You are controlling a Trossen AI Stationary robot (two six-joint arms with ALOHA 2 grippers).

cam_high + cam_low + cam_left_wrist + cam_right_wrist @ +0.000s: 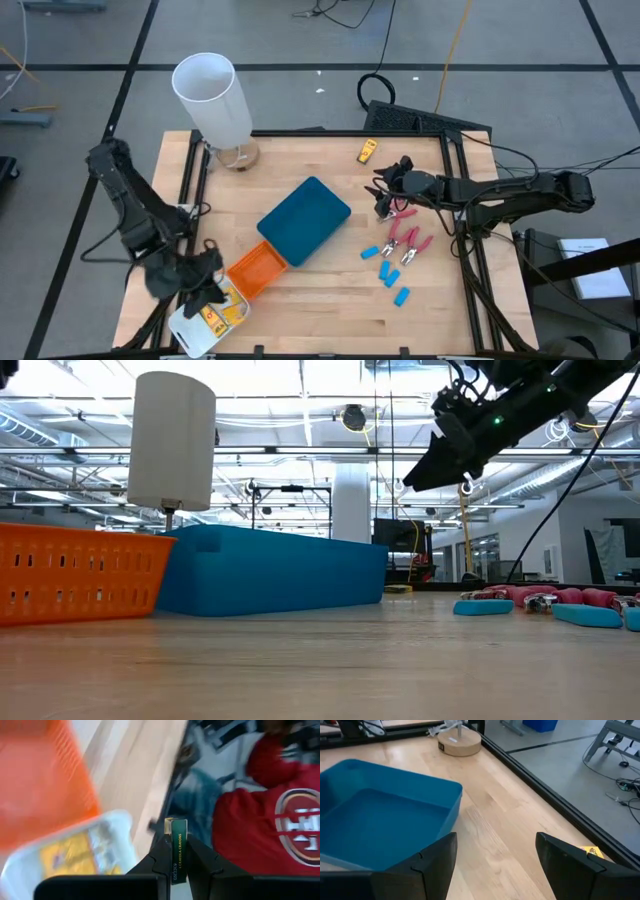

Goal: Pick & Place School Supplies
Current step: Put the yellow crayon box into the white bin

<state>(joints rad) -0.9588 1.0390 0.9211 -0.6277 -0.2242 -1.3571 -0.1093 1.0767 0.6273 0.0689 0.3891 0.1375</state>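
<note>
Pliers [408, 243] lie right of mid tray [304, 220], oblong pcs [388, 272] just beside.

Robotics lab — wooden table [330, 285] in black framing, floor cables [440, 55], exposed ceiling trusses [300, 455]

teal tray [303, 220] | orange tray [257, 270] | pink-handled pliers [409, 243] | light-blue pieces [388, 272]
</note>
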